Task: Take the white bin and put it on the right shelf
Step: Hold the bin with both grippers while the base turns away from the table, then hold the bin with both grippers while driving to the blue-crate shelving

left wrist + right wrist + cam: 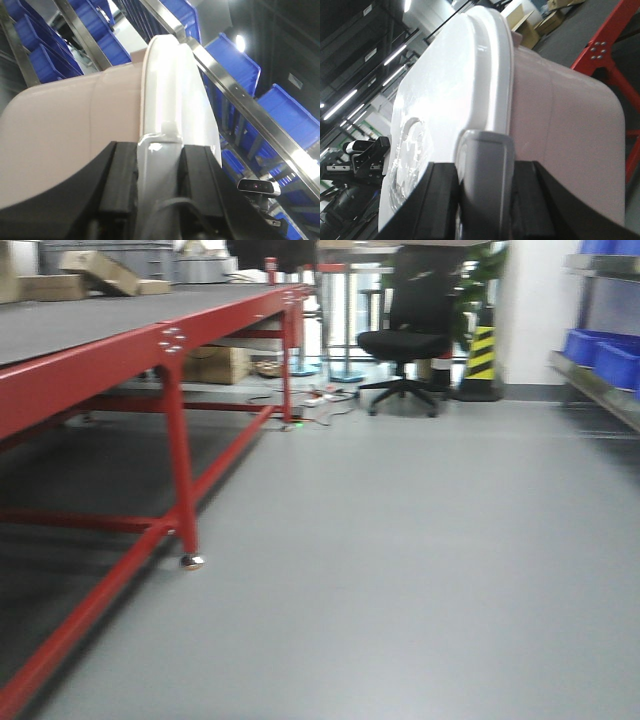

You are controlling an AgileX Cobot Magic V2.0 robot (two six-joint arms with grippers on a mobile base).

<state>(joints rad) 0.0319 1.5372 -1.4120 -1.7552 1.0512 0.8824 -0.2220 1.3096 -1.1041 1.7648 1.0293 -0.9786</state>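
The white bin [65, 135] fills the left wrist view, pinkish body on the left and white lid [175, 85] on the right. My left gripper [160, 155] is shut on the clip at its lid rim. In the right wrist view the same white bin [560, 115] shows its lid [445, 85] on the left, and my right gripper [485, 170] is shut on a grey latch [485, 150] at the rim. The bin is held up between both grippers. The right shelf [600, 390] is a metal rack at the right edge of the front view. Only a thin strip of the bin, and no grippers, appear in that view.
A red-framed table [170, 350] with cardboard boxes runs along the left. A black office chair [405, 340] and a yellow-black striped post [482, 355] stand at the back. Blue bins [600, 350] sit on the rack. Shiny rack rails [240, 96] with blue bins pass behind the bin.
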